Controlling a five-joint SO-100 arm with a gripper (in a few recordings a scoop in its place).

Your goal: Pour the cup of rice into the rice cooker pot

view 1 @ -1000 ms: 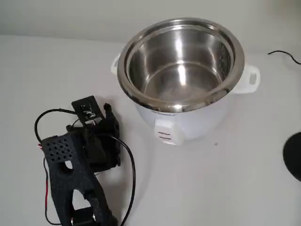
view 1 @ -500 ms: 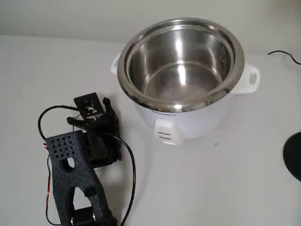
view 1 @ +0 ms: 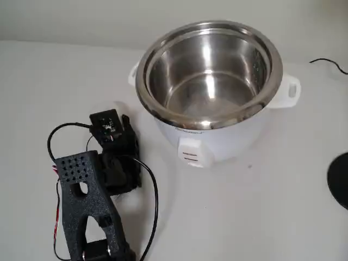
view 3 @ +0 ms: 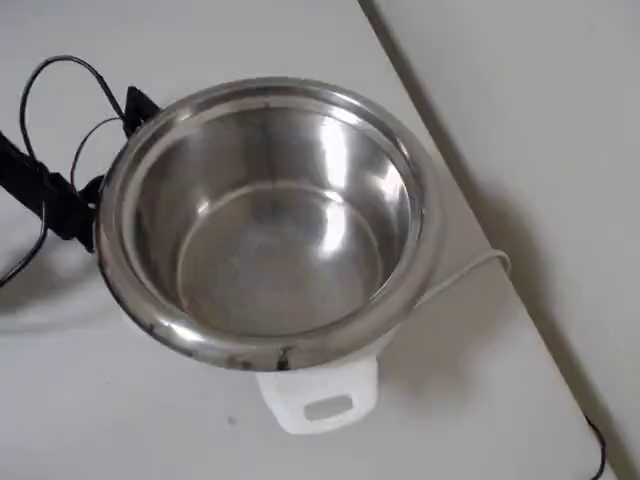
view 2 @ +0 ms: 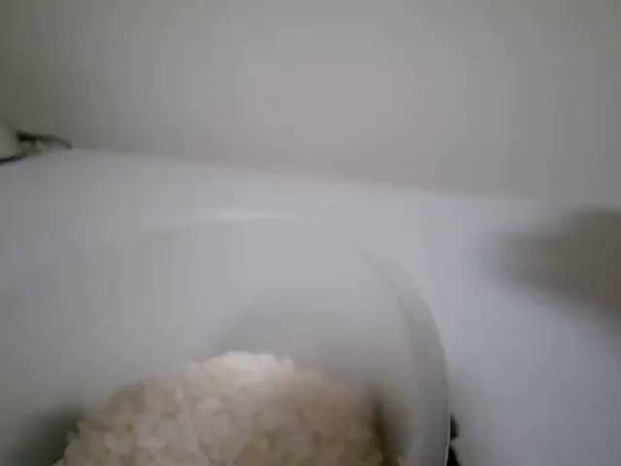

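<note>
The rice cooker pot (view 1: 209, 70) is a shiny steel bowl in a white cooker body (view 1: 223, 141) with nothing inside, also seen from above (view 3: 265, 220). My black arm stands at its lower left in the fixed view, and the gripper (view 1: 123, 126) points toward the cooker, a short gap away. The wrist camera module hides the fingers and whatever sits under them. Up close in the wrist view is the cup of rice (view 2: 320, 291), translucent and upright. A mound of white rice (view 2: 233, 413) lies in it. The gripper appears shut on the cup.
A dark round object (view 1: 340, 187) sits at the right edge and a black cable (view 1: 329, 64) lies behind the cooker. The cooker's white cord (view 3: 465, 275) runs toward the table edge. Black arm parts (view 3: 50, 195) and wires sit left of the pot.
The arm's head has shifted a little to the right and up, closer to the cooker. The pot has not moved.
</note>
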